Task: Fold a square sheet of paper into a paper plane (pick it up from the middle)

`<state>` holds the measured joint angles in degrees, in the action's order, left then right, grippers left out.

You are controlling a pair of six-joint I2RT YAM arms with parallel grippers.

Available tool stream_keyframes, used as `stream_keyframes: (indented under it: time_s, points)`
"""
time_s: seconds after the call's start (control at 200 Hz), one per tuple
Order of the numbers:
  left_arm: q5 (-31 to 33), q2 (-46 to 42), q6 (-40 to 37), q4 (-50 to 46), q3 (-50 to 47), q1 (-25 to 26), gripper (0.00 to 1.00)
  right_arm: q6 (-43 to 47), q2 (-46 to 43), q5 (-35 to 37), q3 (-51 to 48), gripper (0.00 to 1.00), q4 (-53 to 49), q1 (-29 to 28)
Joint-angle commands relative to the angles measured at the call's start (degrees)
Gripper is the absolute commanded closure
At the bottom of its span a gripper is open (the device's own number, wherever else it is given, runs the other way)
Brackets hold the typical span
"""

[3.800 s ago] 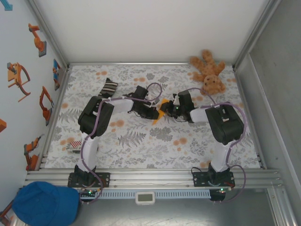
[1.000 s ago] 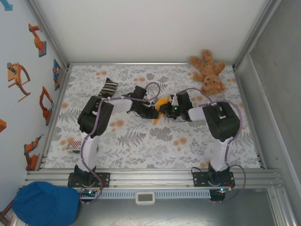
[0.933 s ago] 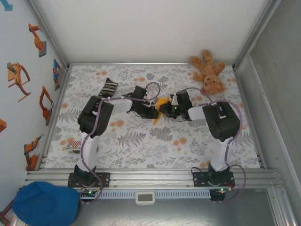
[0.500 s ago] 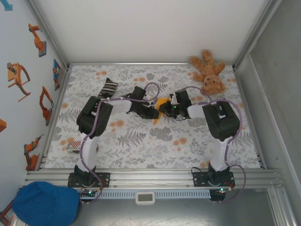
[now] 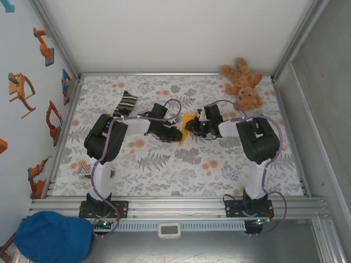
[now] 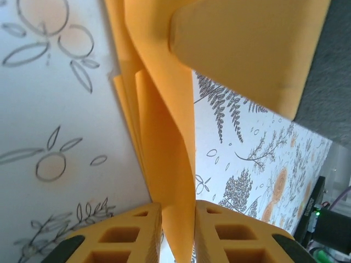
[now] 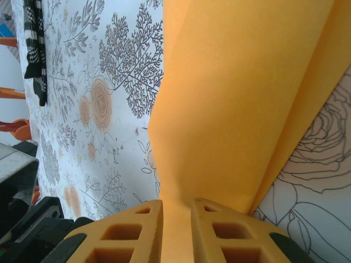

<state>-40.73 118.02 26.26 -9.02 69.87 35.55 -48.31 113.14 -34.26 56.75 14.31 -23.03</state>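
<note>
Left gripper (image 6: 177,209): fingers part open around the lower edge of the thin orange-yellow sheet of paper (image 6: 162,104), which fills the gap between them. The sheet is already creased into several stacked layers.

Right gripper (image 7: 176,207): likewise part open around the same paper (image 7: 241,82), a broad folded panel rising from between its fingers.

Position: the paper (image 5: 188,121) is between the two grippers over the middle of the floral-printed table cover (image 5: 164,164). Its lower tip points toward the near side. Whether that tip touches the cover, I cannot tell.

Step, as judged: mid-fold, well past pick-up, no finished dart yet. The next move likely needs one gripper to pin the centre crease while the other grips a loose flap. Thin layers could slip or tear if both pull.

Containers: none seen. The black-and-white striped sock (image 5: 127,102) and the brown plush teddy bear (image 5: 243,85) lie loose on the cover, well apart from the paper.
</note>
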Motion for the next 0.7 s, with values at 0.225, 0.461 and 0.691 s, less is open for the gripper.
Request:
stream_keyframes:
  time_s: [0.225, 0.461, 0.691]
  points:
    - [2.16, -1.24, 3.63, -3.56, -0.61, 0.95, 0.83, 1.14, 1.68, 1.3, 1.23, 0.8, -2.37, -0.43]
    - [8.43, -9.98, 1.93, -4.17, -2.03, 0.13, 0.75, 1.59, 1.14, 1.39, 1.93, 0.8, -3.71, -0.53]
    - [6.76, -10.87, 6.17, 3.22, -3.24, 0.26, 0.79, 1.75, 0.58, 1.32, 2.83, 0.8, -4.59, -0.67]
